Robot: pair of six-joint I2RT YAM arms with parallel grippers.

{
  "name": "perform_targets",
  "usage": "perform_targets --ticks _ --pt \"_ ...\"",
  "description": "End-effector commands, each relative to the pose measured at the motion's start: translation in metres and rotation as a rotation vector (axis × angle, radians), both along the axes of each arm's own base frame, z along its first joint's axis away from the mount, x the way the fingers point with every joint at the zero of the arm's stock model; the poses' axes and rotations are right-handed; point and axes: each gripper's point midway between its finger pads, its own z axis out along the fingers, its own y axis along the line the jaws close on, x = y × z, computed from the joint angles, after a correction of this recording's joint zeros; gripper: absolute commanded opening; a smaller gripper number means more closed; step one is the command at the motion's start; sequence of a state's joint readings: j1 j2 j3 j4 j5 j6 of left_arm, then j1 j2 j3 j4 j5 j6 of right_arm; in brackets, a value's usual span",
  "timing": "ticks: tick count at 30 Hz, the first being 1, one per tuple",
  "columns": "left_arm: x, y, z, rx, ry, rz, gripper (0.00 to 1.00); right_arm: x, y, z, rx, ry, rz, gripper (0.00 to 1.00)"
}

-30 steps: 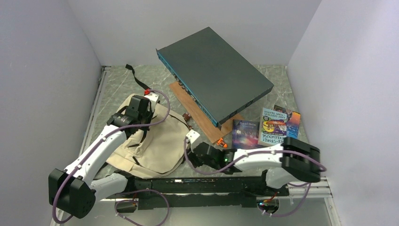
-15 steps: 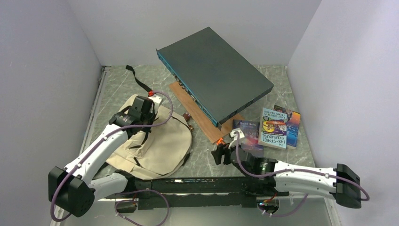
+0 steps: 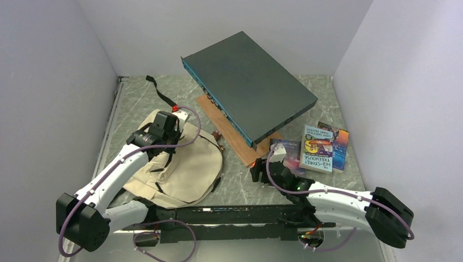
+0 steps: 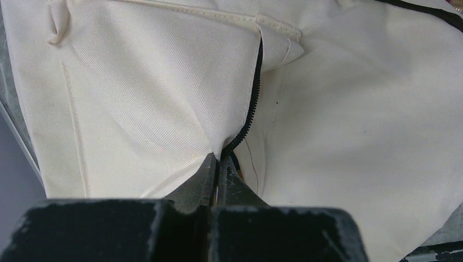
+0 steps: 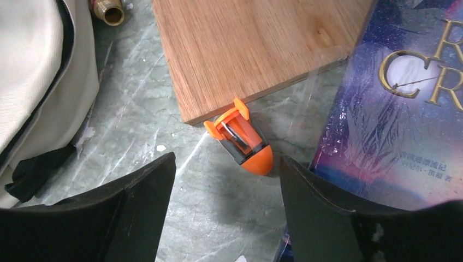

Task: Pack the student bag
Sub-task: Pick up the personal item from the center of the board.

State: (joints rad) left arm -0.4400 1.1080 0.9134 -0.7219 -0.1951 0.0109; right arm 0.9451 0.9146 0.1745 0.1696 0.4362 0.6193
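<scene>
While the left gripper (image 4: 218,170) has its fingers pressed fully together on the edge of the student bag (image 4: 355,109), right where the black zipper (image 4: 252,98) runs down to them, the right gripper (image 5: 226,164) hangs with its fingers spread wide and nothing between them. Just ahead of that gap lies an orange pencil sharpener (image 5: 244,142) on the marbled table (image 5: 136,109), its tabbed end against the corner of a wooden board (image 5: 245,49) and its rounded end pointing back toward the wrist. The step in hand looks to be picking up this sharpener while the other arm holds the bag's mouth. To do it well, the right wrist should move forward and down until the sharpener's body sits squarely between the pads, then close across its narrow sides, not its length. A purple book (image 5: 393,109) lies just beside the right-hand finger, so that finger needs to land on bare table, not on the cover. The board's edge leaves little room in front. Farther out, the cream bag lies flat on the left side of the table, well apart from the sharpener, with a dark grey box (image 3: 248,93) propped behind the board. The left pinch should lift the zipper edge so the opening gapes.
</scene>
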Motion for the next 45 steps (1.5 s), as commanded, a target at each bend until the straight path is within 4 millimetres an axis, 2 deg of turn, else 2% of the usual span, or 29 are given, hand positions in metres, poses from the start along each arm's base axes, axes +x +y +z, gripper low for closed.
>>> perform_targets --ticks 1,20,24,30,34,37,42,45 --pt "0.002 -0.011 0.006 -0.047 -0.026 -0.031 0.00 0.009 0.014 0.009 0.025 -0.034 0.028 0.70" --pt "0.001 -0.013 0.003 -0.052 -0.013 -0.039 0.00 0.010 0.015 -0.013 -0.023 -0.035 0.059 0.41" --pt "0.001 -0.012 0.004 -0.052 -0.019 -0.034 0.00 0.009 0.017 -0.012 -0.044 -0.048 0.073 0.21" --pt "0.002 -0.010 0.006 -0.046 -0.029 -0.025 0.00 -0.002 0.028 0.001 -0.048 -0.099 0.115 0.00" --pt "0.003 -0.008 0.009 -0.041 -0.045 -0.017 0.00 -0.021 0.045 0.011 -0.036 -0.135 0.186 0.00" --pt "0.004 -0.006 0.012 -0.040 -0.061 -0.010 0.00 -0.041 0.066 0.022 -0.014 -0.156 0.265 0.00" --pt "0.004 -0.005 0.015 -0.042 -0.074 -0.006 0.00 -0.077 0.118 0.049 0.045 -0.199 0.456 0.00" --pt "0.004 -0.004 0.016 -0.038 -0.078 -0.002 0.00 -0.089 0.155 0.073 0.056 -0.248 0.559 0.00"
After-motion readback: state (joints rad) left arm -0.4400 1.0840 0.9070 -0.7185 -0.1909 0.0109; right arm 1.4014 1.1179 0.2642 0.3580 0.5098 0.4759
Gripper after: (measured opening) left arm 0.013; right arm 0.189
